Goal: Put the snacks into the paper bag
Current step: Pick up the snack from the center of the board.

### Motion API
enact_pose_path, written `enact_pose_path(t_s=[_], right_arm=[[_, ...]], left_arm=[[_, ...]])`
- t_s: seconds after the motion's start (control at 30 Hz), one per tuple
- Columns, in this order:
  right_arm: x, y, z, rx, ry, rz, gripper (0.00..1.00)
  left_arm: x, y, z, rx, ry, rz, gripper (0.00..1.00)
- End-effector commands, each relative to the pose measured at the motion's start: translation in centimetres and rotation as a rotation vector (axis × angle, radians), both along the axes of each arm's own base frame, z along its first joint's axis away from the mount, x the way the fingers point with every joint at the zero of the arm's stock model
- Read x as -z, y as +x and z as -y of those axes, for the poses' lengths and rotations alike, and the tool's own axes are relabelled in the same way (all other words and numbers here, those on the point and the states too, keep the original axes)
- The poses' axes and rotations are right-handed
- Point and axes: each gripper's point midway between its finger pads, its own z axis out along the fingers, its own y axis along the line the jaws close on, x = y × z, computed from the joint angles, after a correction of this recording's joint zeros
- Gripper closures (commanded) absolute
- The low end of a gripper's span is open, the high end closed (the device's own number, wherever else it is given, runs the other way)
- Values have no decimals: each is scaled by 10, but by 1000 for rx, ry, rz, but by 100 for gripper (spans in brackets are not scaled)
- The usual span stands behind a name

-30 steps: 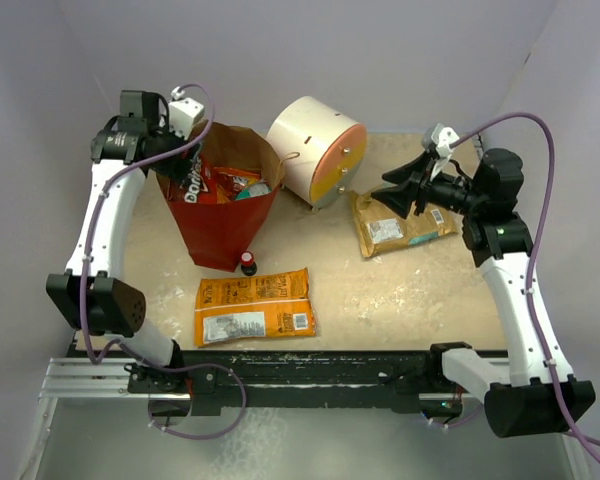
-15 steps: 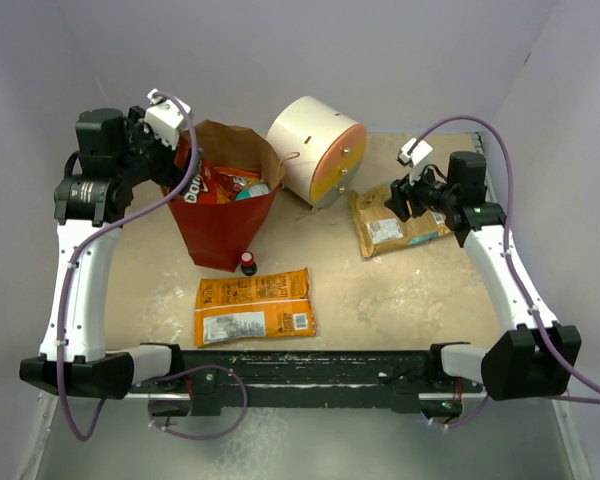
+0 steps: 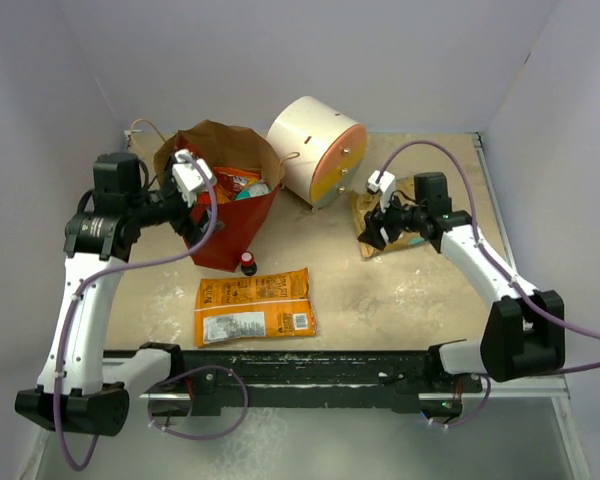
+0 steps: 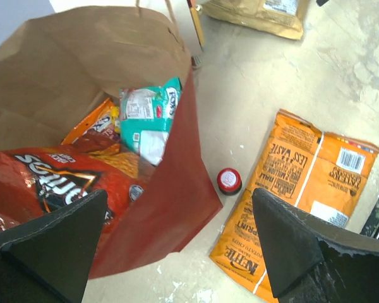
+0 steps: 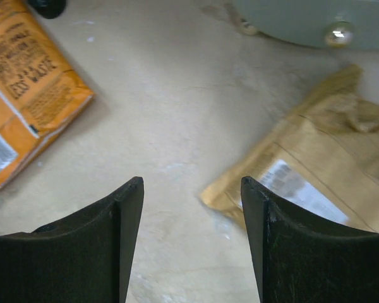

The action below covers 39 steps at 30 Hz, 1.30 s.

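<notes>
Gaping left fingers [image 4: 50, 243], empty, above paper bag [image 4: 177, 189] | right fingers [image 5: 82, 252] apart, seemingly empty

A beige, mottled table [image 3: 400, 290], scuffed with pale marks, stands boxed in on three sides by plain lavender-grey panels: a back wall [image 3: 310, 50], left wall [image 3: 30, 120] and right wall [image 3: 580, 150]. Soft, even light leaves only faint shadows. A black rail [image 3: 310, 365] lines the table's near edge.
</notes>
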Motion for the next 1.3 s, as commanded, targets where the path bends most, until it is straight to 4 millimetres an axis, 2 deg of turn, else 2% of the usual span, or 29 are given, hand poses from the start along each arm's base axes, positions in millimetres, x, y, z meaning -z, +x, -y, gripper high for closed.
enact_pose_path(t_s=[0.0, 0.13, 0.37, 0.5, 0.53, 0.67, 0.77, 0.87, 1.03, 1.2, 1.27], right_arm=[[0, -19, -51, -130, 199, -61, 34], [15, -28, -83, -153, 244, -145, 33], [55, -44, -132, -209, 228, -315, 32], [80, -52, -150, -236, 193, -404, 31], [92, -56, -153, -241, 177, -441, 30], [103, -53, -167, -252, 146, -474, 32], [110, -57, -171, -272, 135, -507, 39], [108, -62, -173, -306, 145, -520, 53], [91, -69, -173, -376, 151, -499, 76], [58, -71, -168, -462, 133, -392, 100], [43, -72, -164, -509, 114, -326, 100]], left_arm=[[3, -14, 5, 72, 17, 80, 1], [15, -8, -4, 8, 40, 96, 0], [16, 0, -14, -63, 59, 150, 1], [17, 3, -17, -80, 68, 154, 1], [19, 4, -18, -83, 69, 152, 1], [22, 7, -19, -86, 76, 151, 1], [25, 7, -18, -83, 77, 144, 1], [27, 8, -17, -74, 76, 141, 1], [30, 12, -15, -63, 74, 137, 1], [33, 8, -6, -5, 54, 119, 0], [37, 3, 0, 33, 43, 84, 2]])
